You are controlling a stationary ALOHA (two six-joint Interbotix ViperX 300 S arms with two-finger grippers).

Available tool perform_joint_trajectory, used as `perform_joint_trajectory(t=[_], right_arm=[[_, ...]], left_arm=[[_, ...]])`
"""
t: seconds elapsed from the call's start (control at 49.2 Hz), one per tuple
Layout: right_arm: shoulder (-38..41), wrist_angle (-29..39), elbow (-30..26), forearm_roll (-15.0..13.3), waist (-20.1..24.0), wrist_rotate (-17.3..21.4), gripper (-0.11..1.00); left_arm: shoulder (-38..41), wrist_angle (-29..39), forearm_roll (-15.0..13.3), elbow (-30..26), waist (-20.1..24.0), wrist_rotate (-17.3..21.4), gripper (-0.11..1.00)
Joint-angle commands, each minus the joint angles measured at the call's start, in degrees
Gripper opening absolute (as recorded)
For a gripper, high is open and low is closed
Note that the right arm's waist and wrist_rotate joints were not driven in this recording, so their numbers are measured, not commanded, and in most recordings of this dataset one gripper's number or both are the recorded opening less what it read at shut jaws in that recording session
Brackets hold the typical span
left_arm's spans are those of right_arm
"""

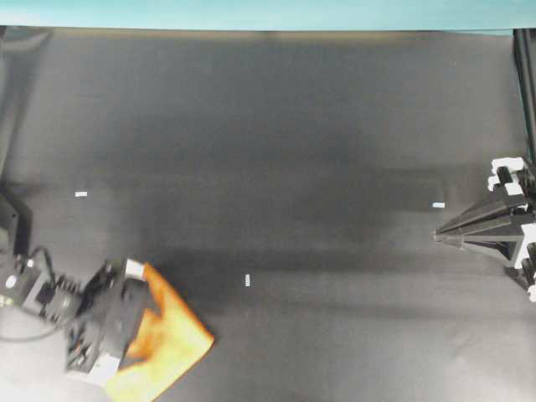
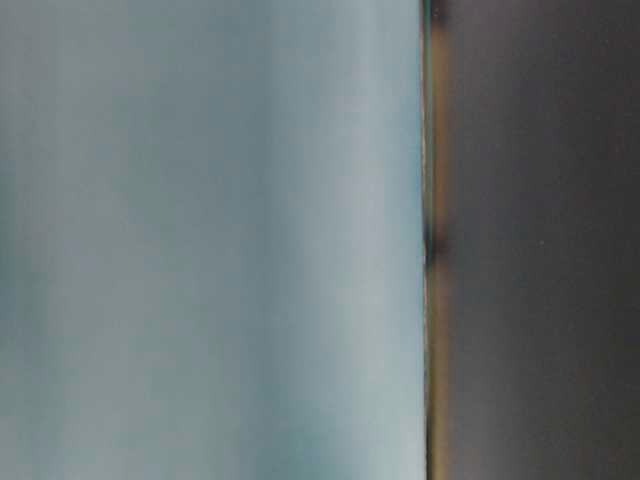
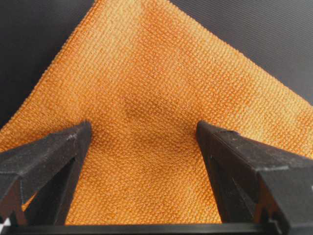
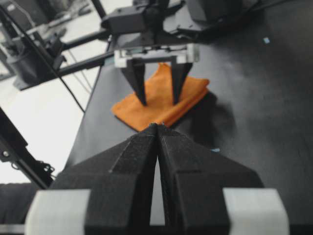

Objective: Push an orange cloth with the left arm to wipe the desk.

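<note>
The orange cloth (image 1: pixel 176 345) lies flat on the black desk (image 1: pixel 293 151) near its front left corner. My left gripper (image 1: pixel 144 322) stands over the cloth's left part, open. In the left wrist view the left gripper (image 3: pixel 143 125) has its two black fingertips (image 3: pixel 80 133) set wide apart and down on the woven orange cloth (image 3: pixel 156 73), with nothing clamped between them. The right wrist view shows the same from afar: the left gripper (image 4: pixel 159 102) standing on the cloth (image 4: pixel 191 93). My right gripper (image 1: pixel 438 236) rests at the right edge, its fingers together; the right gripper (image 4: pixel 157 127) holds nothing.
Small white tape marks (image 1: pixel 80 194) (image 1: pixel 247 280) (image 1: pixel 438 204) dot the desk. A teal strip (image 1: pixel 268 12) runs along the far edge. Cables and the left arm's base (image 1: pixel 21 285) sit at the left edge. The table-level view is a blur of pale teal and dark.
</note>
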Motion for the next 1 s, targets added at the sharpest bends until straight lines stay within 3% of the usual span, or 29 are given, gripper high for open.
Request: perform_joint_trajectory(t=[0.0,0.325,0.61,0.976], right_arm=[[0.18,-0.53,-0.44,0.09,0.0,0.0,0.0],[0.18,-0.7,-0.44,0.09,0.0,-0.09,0.0],[0.18,-0.62,-0.35,0.09,-0.09,-0.09,0.0],[0.18,-0.62,-0.35,0.09,-0.09,0.0,0.0]], left_arm=[[-0.88,0.88,0.09,-1.41,-0.62,0.09,0.85],[-5.27,1.05,0.18,-2.72,1.67,2.81,0.85],[-19.6,1.93,0.18,0.35,5.01,9.67,0.85],[-35.16,5.1,0.18,6.42,5.36,10.11,0.85]])
